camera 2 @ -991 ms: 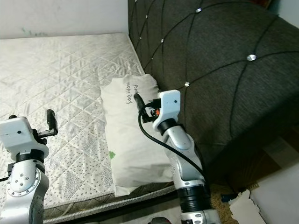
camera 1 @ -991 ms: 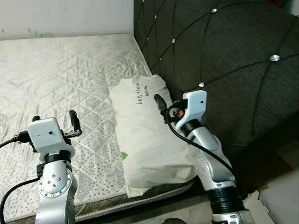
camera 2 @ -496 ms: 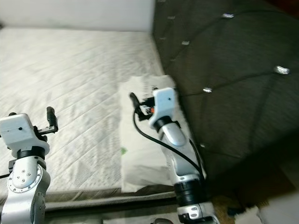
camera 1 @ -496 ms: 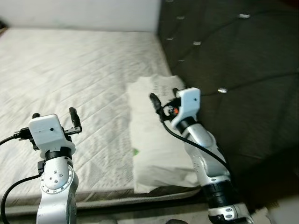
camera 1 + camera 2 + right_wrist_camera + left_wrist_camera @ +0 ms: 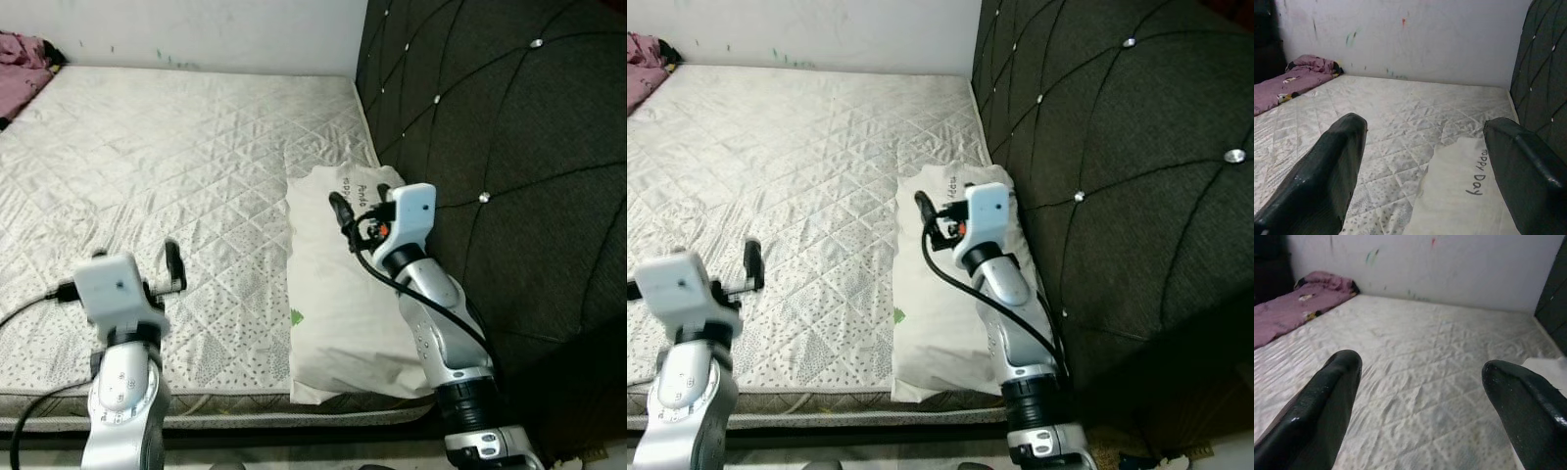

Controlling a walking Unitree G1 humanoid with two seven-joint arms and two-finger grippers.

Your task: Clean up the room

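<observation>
A white pillow [image 5: 348, 269] is laid along the right edge of a bare quilted mattress [image 5: 157, 166], close against a dark tufted headboard [image 5: 500, 147]; handwriting in dark ink is seen on its far end, and in the right wrist view the words "PPY Day" can be read, the first letters being cut off by the gripper's right finger; a small green mark is printed near the pillow's left edge, too small to be read. The pillow's near end reaches slightly over the mattress's front edge, and its right side is touching or nearly touching the headboard.

The right pincer [image 5: 341, 211] is held above the far half of the pillow, fingers spread wide and nothing gripped; the left pincer [image 5: 172, 264] is held over the near left part of the mattress, well apart from the pillow, likewise released with fingers parted and empty.

A pink blanket [image 5: 22, 49] is bunched at the far left corner of the mattress, against a pale wall [image 5: 216, 29] marked with small smudges of green and red; between blanket and pillow the mattress surface is open quilting; the front edge of the mattress is seen below both arms, with a dark bed frame and pale floor under it.
</observation>
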